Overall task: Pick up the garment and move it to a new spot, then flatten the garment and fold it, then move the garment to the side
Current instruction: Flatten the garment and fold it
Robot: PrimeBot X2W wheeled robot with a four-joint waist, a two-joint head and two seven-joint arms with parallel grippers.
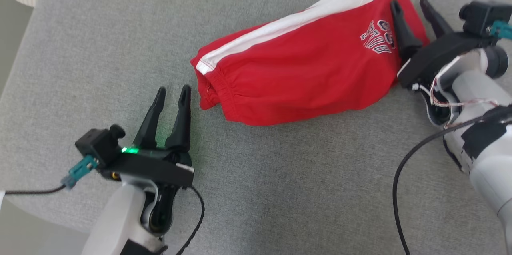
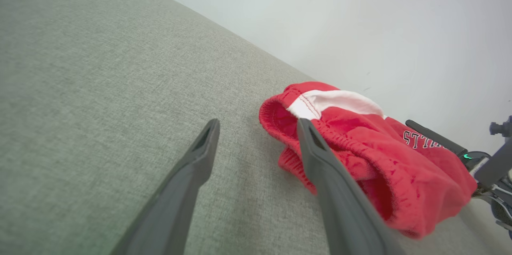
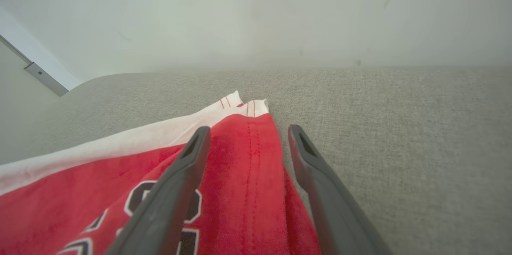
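Garment point(image 1: 304, 59) lies folded on grey fabric surface point(image 1: 100, 47); left gripper point(image 1: 174, 88) spread beside waistband; right gripper point(image 1: 409, 1) spread, straddling hem edge.

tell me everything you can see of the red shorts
The red shorts look like soft jersey, with a white side stripe, a gathered elastic waistband at the robot's left end and black-and-white lettering near the hem. They lie folded lengthwise, slightly rumpled, on the grey fabric surface. The open right pincer straddles the hem edge; the open left pincer sits beside the waistband, holding nothing.
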